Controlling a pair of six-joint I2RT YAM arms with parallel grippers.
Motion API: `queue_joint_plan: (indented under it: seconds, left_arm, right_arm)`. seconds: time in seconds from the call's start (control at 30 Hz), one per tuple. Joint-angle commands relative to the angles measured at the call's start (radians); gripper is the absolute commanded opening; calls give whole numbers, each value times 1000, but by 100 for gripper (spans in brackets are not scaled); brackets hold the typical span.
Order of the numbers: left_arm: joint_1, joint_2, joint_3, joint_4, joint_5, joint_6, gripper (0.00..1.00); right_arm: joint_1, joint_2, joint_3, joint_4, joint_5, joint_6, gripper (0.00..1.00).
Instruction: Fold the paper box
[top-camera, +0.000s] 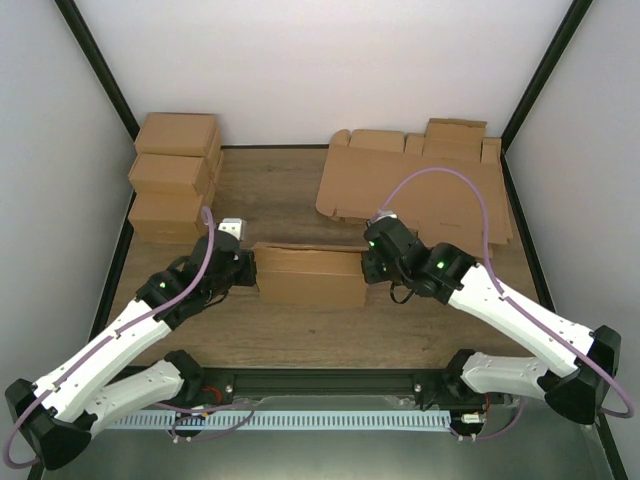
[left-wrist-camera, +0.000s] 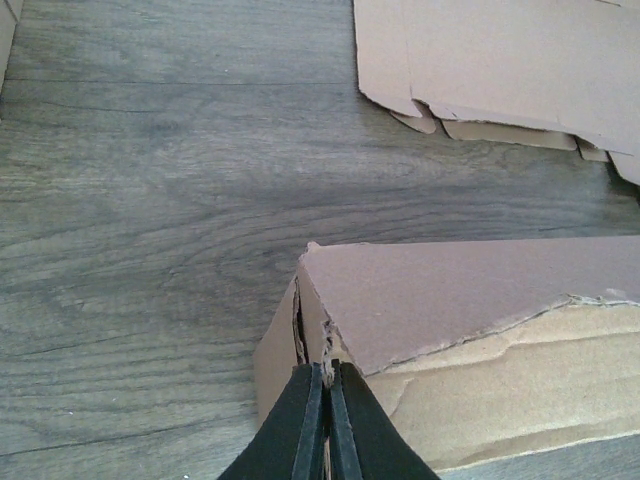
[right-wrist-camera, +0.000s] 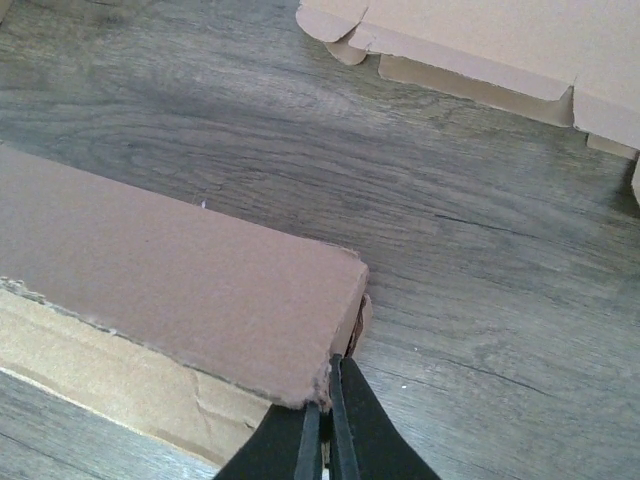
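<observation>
My top camera sits above and behind my arm bases (top-camera: 190, 378), looking down and forward across the whole counter (top-camera: 300, 335); the paper box (top-camera: 310, 278) lies mid-frame; my left wrist camera looks along my left jaws, very near the box's left end; my right wrist camera looks along my right jaws at its right end; all three views share the box and the flat cardboard sheets (top-camera: 420, 190) behind it.

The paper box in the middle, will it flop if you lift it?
Probably light: the paper box is thin, hollow cardboard. Likely bendy, since its corner flaps gape loosely. Its ragged torn edge might rip further.
</observation>
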Motion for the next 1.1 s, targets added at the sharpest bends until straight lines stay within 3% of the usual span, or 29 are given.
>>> queue_joint_plan:
  seconds: [0.0, 0.5, 0.8, 0.93, 1.07]
  left_arm:
    - [-6, 14, 14, -55, 9, 13, 4]
    - [-13, -8, -80, -20, 60, -61, 4]
    - [-23, -17, -96, -18, 78, -87, 4]
    - [-24, -38, -58, -21, 72, -89, 15]
    - [-23, -57, 16, -30, 69, -100, 32]
  right_arm:
    - [-5, -3, -14, -7, 15, 20, 1]
    - [2, -90, -237, 16, -161, 133, 1]
    - [24, -66, -261, 7, -148, 167, 1]
    - [24, -81, -231, 5, -104, 151, 1]
    - [24, -71, -213, 5, -77, 138, 1]
